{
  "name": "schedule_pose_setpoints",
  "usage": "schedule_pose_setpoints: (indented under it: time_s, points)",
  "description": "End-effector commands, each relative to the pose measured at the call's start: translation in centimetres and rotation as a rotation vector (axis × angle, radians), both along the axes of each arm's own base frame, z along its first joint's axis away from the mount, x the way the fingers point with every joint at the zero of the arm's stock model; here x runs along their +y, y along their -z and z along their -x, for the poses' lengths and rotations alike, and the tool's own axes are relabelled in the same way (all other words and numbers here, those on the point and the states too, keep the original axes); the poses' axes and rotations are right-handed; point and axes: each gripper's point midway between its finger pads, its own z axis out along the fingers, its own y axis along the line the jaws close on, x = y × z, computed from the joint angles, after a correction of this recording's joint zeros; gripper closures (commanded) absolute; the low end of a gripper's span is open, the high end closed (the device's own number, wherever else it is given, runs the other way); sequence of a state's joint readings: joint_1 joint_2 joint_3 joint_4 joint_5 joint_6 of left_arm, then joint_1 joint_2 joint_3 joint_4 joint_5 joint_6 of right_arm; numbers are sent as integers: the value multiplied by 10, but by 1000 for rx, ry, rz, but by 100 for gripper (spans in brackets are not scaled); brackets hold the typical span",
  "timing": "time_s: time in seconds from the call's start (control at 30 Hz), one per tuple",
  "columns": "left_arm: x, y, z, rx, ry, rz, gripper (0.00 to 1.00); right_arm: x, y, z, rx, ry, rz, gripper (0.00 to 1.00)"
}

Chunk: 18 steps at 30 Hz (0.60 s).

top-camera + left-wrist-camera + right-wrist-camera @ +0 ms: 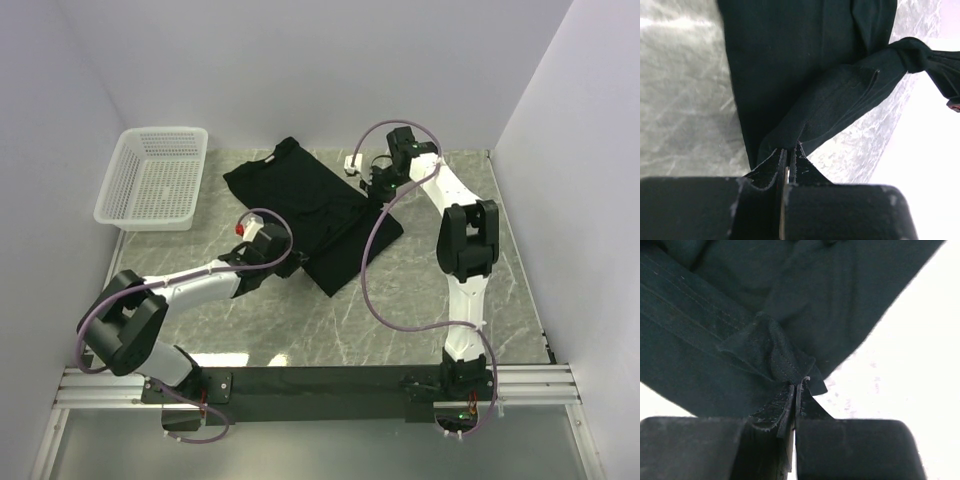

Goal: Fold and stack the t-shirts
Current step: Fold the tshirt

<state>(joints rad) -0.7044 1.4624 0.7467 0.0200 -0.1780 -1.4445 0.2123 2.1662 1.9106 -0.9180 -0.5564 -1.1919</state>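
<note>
Two grippers, both mine, are pinched tight on one black t-shirt [300, 195]. The shirt lies near the middle of the grey marbled table [430, 300]. Its collar points to the far left and its body runs toward the near right. A raised fold runs across the shirt's width between the grippers.

My left gripper [292, 266] sits low at the near left edge of the cloth. In the left wrist view its fingers [767, 170] are pressed together with no gap that I can see, and a fold of the black fabric is clamped between the padded tips. From that pinch the cloth climbs in a drawn ridge toward the upper right and ends in a bunched knot near the picture's edge. Under the ridge the rest of the shirt lies flat and dark against the pale stone.

My right gripper [378, 190] is at the far right side of the shirt, across the cloth from the left one. In the right wrist view its fingers [772, 412] meet on a puckered bit of stitched hem, and the fabric fans out flat beyond them. I cannot tell how high either pinched edge stands above the table.

A white mesh basket [112, 180] stands at the far left of the table, well apart from the shirt.
</note>
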Motion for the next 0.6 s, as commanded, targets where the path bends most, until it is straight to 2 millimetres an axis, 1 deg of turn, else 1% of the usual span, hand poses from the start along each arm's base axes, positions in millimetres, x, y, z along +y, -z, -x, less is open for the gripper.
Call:
schedule_pose_setpoints:
  time_s: [0.0,0.17,0.4,0.5,0.57]
  points:
    - [-1,-18,-17,-48,11,7,100,6,-19,-27,-81,47,-17,100]
    - [4,-15,-27,-47,12,-4,100,11,-23,-39,-96,86,-38,100]
    - [8,-12,-40,-46,7,-14,100,20,-17,-51,-106,121,-59,100]
    - [11,-14,-43,-49,0,-18,100,25,-19,-57,-113,150,-79,100]
    - [14,-13,-45,-49,-4,-24,100,28,-23,-63,-129,158,-88,100]
